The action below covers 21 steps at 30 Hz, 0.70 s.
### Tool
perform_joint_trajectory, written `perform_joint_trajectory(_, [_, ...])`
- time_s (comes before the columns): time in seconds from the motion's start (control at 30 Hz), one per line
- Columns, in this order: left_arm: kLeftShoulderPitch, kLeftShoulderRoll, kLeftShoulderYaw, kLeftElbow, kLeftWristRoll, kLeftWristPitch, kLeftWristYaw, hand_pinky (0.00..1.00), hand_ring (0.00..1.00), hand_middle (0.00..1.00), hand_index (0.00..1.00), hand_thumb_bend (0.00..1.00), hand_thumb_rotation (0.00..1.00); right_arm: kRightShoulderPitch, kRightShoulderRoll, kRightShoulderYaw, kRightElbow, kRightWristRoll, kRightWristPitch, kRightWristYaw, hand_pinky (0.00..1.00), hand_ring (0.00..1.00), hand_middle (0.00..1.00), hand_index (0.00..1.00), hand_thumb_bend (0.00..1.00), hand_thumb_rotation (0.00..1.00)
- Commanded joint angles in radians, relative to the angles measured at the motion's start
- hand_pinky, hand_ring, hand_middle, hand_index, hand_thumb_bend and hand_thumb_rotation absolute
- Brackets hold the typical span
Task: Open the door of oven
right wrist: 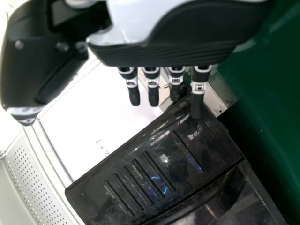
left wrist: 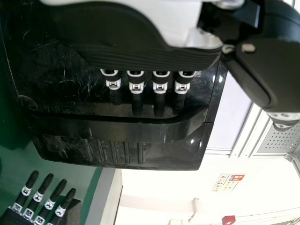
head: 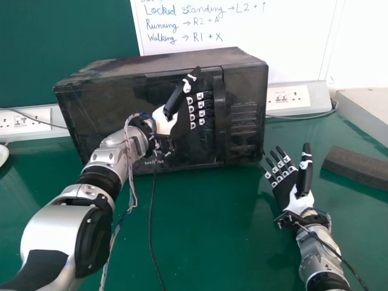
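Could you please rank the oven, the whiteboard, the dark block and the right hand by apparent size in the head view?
1. Oven
2. Whiteboard, what shows of it
3. Right hand and dark block, too alike to rank

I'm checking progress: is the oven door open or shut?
Shut: the door sits flush with the panel beside it, no gap showing; the left hand is at the handle.

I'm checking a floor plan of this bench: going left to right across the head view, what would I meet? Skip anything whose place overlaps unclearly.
White wall socket panel → black oven → robot's right hand → dark curved block.
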Motion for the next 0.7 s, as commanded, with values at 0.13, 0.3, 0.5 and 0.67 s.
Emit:
perform_joint_trajectory(0.13, [-0.012,-0.016,-0.011,0.007,0.003,0.012,-0.002,0.85,1.00,1.00,1.00,1.00,0.88,-0.013,0.012,0.000,0.010,-0.001,-0.006,0.002,0.83,0.94,1.00,1.00,1.00,1.00])
perform_joint_trajectory(0.3, [-0.014,-0.023,-0.001,0.012,-0.008,0.025,0.004,0.85,1.00,1.00,1.00,1.00,0.87,-0.013,0.015,0.004,0.008,-0.003,-0.011,0.004,0.83,0.95,1.00,1.00,1.00,1.00])
perform_joint_trajectory(0.5, [-0.017,-0.035,-0.009,0.013,0.001,0.030,0.017,0.85,1.00,1.00,1.00,1.00,0.87,-0.017,0.021,0.011,0.011,-0.016,-0.015,-0.018,0.83,0.93,1.00,1.00,1.00,1.00])
perform_joint_trajectory(0.67, [-0.016,-0.051,-0.014,0.014,0.005,0.024,0.023,0.86,1.00,1.00,1.00,1.00,0.87,-0.021,0.026,0.005,0.012,-0.010,-0.008,-0.019,0.83,0.93,1.00,1.00,1.00,1.00])
